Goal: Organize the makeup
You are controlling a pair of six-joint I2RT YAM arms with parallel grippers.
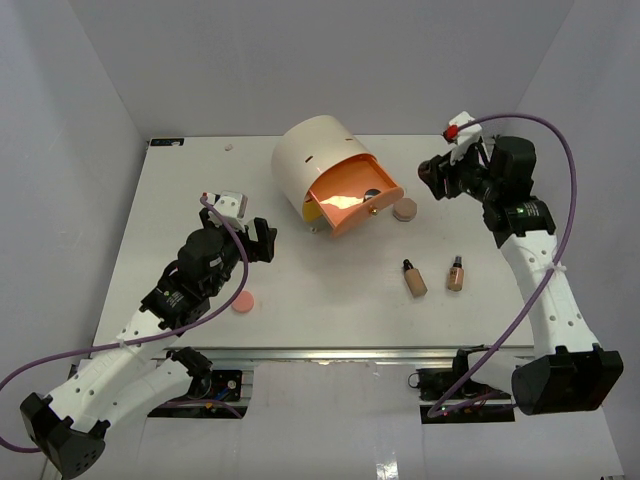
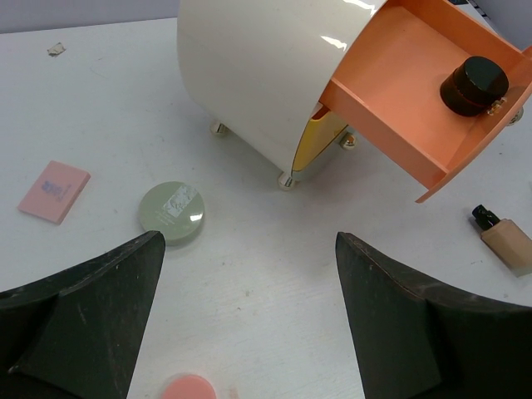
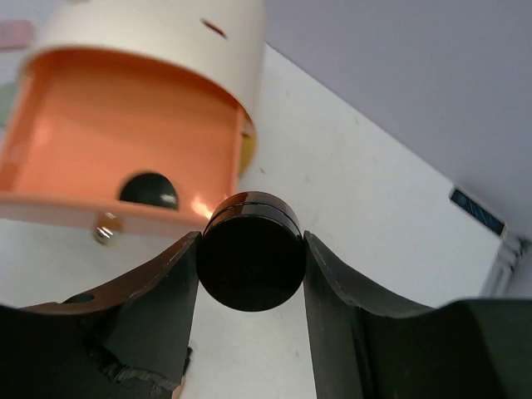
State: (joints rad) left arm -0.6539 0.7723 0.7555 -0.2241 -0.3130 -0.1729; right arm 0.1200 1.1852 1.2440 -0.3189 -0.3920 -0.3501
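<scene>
The right gripper [image 1: 436, 180] is closed on a small black jar [image 3: 251, 264], pressing its round side, above the far right corner of the table [image 1: 330, 300]. The jar looks hard, smooth and light, so I judge it can slip or turn between the pads, and a hold across its widest part is safest. The left gripper [image 2: 249, 241] hangs with fingers wide apart and empty over the near left part of the white, flat table, which plain grey walls enclose.

White-and-black arms [image 1: 537, 278] (purple cables [image 1: 575, 190])
</scene>
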